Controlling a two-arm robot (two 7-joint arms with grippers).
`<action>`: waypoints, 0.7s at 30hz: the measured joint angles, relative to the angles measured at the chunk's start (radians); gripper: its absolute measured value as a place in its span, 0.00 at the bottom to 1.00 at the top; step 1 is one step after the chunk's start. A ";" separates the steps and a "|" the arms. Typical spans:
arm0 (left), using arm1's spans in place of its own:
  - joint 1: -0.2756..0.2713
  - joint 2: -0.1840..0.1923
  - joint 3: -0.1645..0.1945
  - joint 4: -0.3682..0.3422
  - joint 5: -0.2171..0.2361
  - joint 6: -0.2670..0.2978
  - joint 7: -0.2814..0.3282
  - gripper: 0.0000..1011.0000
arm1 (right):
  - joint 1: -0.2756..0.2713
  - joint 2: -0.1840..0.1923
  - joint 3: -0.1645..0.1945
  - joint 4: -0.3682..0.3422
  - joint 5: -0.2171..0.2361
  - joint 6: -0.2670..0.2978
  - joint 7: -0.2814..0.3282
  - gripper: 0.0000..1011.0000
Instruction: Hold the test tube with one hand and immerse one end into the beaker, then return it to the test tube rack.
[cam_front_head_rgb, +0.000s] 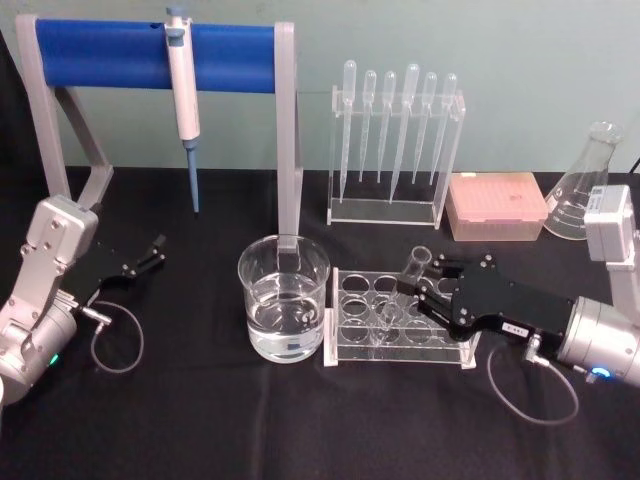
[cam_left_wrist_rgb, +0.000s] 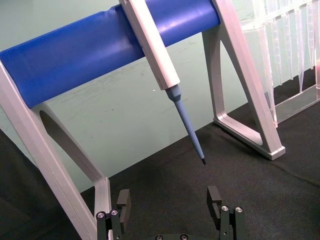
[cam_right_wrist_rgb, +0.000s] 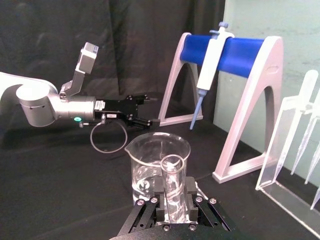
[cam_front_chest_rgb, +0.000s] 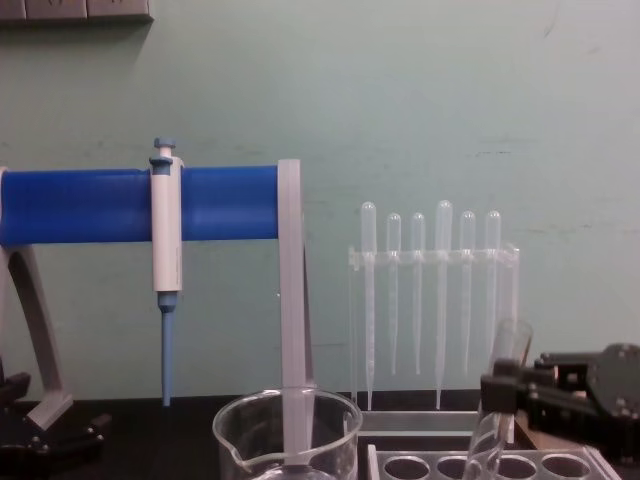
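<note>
My R gripper (cam_front_head_rgb: 428, 287) is clamped on the test tube (cam_front_head_rgb: 411, 270). The tube is tilted, btm in a rack (cam_front_head_rgb: 400, 347) hole beside the beaker (cam_front_head_rgb: 283, 300), mid tabletop (cam_front_head_rgb: 200, 420). Prob lift-out next: pull along tube axis and clear the hole before swinging. L gripper (cam_front_head_rgb: 152, 252), jaws apart, idles nr left edge.

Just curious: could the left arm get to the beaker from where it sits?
Probably yes. The left gripper is open and empty, and only bare black cloth lies between it and the beaker. The right gripper, holding the test tube at the rack, is on the beaker's other side.
</note>
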 joint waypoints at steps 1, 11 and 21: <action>0.000 0.000 0.000 0.000 0.000 0.000 0.000 0.99 | 0.002 0.001 0.001 -0.002 0.000 0.001 -0.001 0.24; 0.000 0.000 0.000 0.000 0.000 0.000 0.000 0.99 | 0.032 0.036 0.020 -0.073 0.027 0.053 -0.001 0.24; 0.000 0.000 0.000 0.000 0.000 0.000 0.000 0.99 | 0.070 0.085 0.034 -0.162 0.084 0.145 -0.008 0.24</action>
